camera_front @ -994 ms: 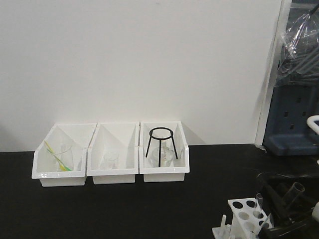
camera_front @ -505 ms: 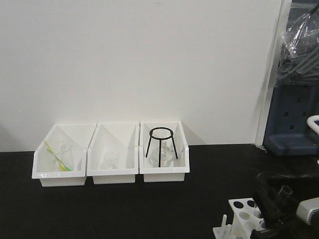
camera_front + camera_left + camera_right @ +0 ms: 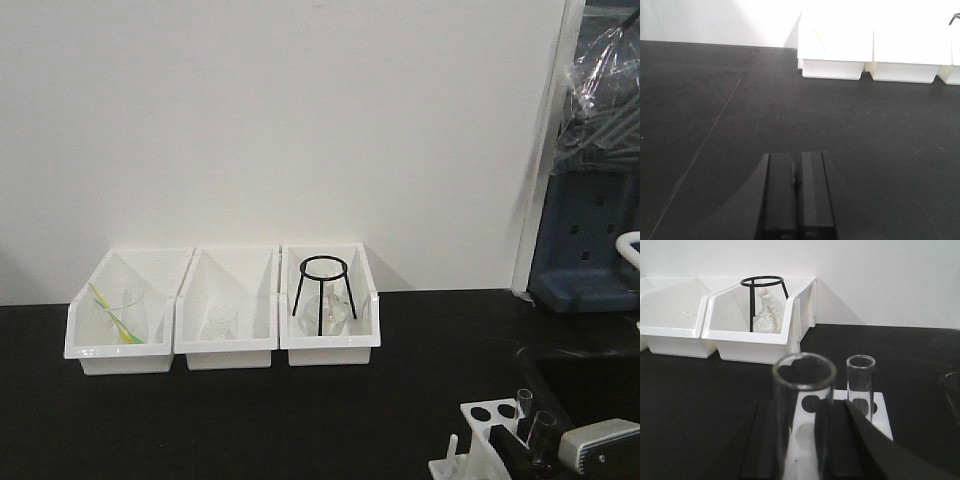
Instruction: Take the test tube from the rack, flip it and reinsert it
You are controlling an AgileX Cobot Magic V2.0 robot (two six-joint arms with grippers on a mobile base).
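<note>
A: Rack (image 3: 497,440) location?

B: Near the front right corner of the black counter (image 3: 250,420), white, round holes on top, pegs along its left side. The front view cuts off its lower part.

A: Tubes?

B: Two glass tubes. One tube (image 3: 860,385) stands upright in a hole at the rack's back edge, mouth up. The held tube (image 3: 802,410) sits upright over the rack's near holes, mouth up, close to the lens and blurred. Whether its base is seated in a hole cannot be told.

A: Right gripper (image 3: 805,440)?

B: Pinching the held tube, one dark finger (image 3: 760,440) on each side of the glass.

A: Left gripper (image 3: 796,195)?

B: Fingers pressed together, nothing between them, above bare counter toward the left side.

A: Other items?

B: Three white bins (image 3: 222,310) in a row along the back edge against the wall. The right one holds a black tripod stand (image 3: 324,294) with a glass flask (image 3: 765,320) under it. The middle one holds a small glass beaker (image 3: 221,322); the left one a glass with yellow and green sticks (image 3: 112,312).
</note>
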